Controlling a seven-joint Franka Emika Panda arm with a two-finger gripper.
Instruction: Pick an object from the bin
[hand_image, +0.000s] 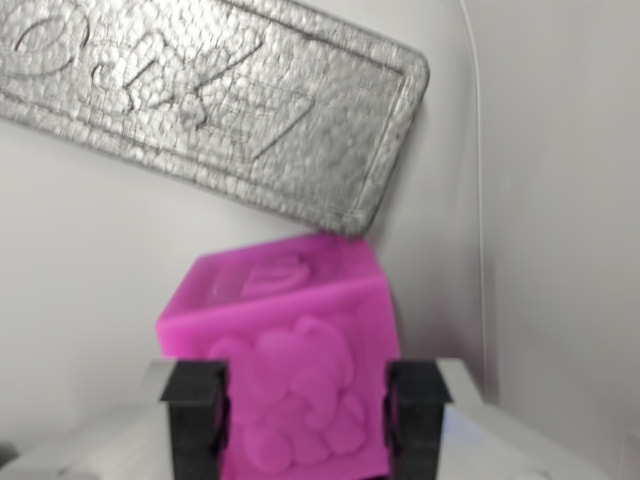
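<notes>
Item 1: pink cube, magenta foam w/ raised relief on top face and on the face toward the camera (rounded, flower-like shapes; exact motif unclear due to blur). Sits low-centre in the wrist view, between the two black finger pads of the claw. Pads are in front of its left and right sides, so the claw is not clamped on the cube. Cube slightly turned, one top corner pointing up-right. Whether its underside touches the bin floor can't be told; bottom edge is cut off by the frame.

Item 2: claw, black pads on pale grey/white finger bodies, seen only at the frame's lower edge. Approx. symmetrical either side of the cube.

Item 3: silver foam plate, flat rectangular slab, grainy styrofoam texture, raised border and embossed characters (not legible). Lies tilted across the upper part of the view, its rounded lower-right corner just above the cube's top rear edge; touching or merely near, can't tell.

Item 4: white bin, plain interior. Floor on the wrist view's left, curved wall seam running down the wrist view's right.
</notes>
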